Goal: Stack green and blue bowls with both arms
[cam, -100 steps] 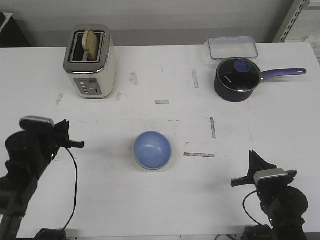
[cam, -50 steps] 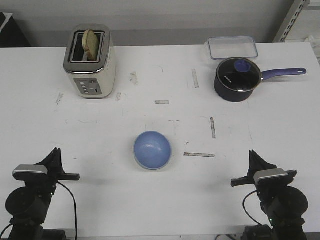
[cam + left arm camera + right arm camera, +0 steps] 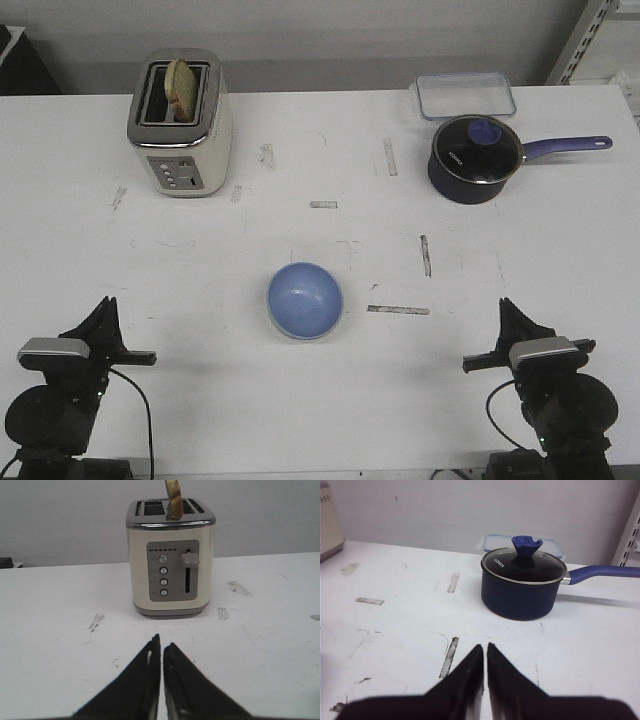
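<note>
Toaster (image 3: 180, 122) and saucepan (image 3: 476, 157) far behind blue bowl (image 3: 305, 300) (both pincers pressed closed).

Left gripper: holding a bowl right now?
No. In the left wrist view the left gripper is shut on nothing above bare table, and the blue bowl sits alone mid-table.

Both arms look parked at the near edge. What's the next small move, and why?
Probably none beyond a check: the blue bowl sits mid-table with no green bowl in view, so whether the two are already stacked is unclear. The left gripper and right gripper are shut, empty and well clear. I'd hold there.
</note>
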You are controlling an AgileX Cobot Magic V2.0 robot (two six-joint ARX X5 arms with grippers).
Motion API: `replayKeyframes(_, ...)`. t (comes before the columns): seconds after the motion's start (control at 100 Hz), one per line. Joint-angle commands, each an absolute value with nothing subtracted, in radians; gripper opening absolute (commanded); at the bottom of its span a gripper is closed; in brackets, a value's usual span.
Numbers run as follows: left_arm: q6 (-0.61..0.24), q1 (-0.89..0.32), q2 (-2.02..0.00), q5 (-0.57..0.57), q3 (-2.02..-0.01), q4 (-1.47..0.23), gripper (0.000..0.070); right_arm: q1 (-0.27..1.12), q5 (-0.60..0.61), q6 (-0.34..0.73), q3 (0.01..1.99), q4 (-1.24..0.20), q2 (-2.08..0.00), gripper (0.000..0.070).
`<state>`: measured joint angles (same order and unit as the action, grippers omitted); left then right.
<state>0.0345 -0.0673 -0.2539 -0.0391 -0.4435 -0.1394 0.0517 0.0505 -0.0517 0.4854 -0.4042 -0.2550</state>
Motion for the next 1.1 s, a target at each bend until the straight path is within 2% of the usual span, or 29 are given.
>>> replayKeyframes(0.0,0.030,-0.065,-0.253,-0.041,-0.448,-0.129,0.0002,0.053,0.049,-0.042,0.484,-0.390,-0.256,0.0006)
replayKeyframes(0.32,0.029,-0.062,-0.225,-0.041,-0.414,-0.127,0.0002,0.053,0.049,-0.042,0.484,-0.390,-0.256,0.0006)
replayKeyframes(0.49,0.030,-0.022,-0.100,0.017,-0.255,-0.070,0.0002,0.053,0.049,-0.042,0.484,-0.390,-0.256,0.0006)
replayKeyframes(0.62,0.033,-0.005,0.000,0.019,-0.115,-0.042,0.0002,0.053,0.052,-0.042,0.484,-0.390,-0.256,0.0006)
replayKeyframes(0.74,0.035,-0.005,-0.003,0.019,-0.009,0.038,0.0002,0.053,0.051,-0.042,0.484,-0.390,-0.256,0.0006)
replayKeyframes(1.09,0.035,-0.005,-0.003,0.025,-0.013,0.002,0.0002,0.053,0.051,-0.042,0.484,-0.389,-0.256,0.0006)
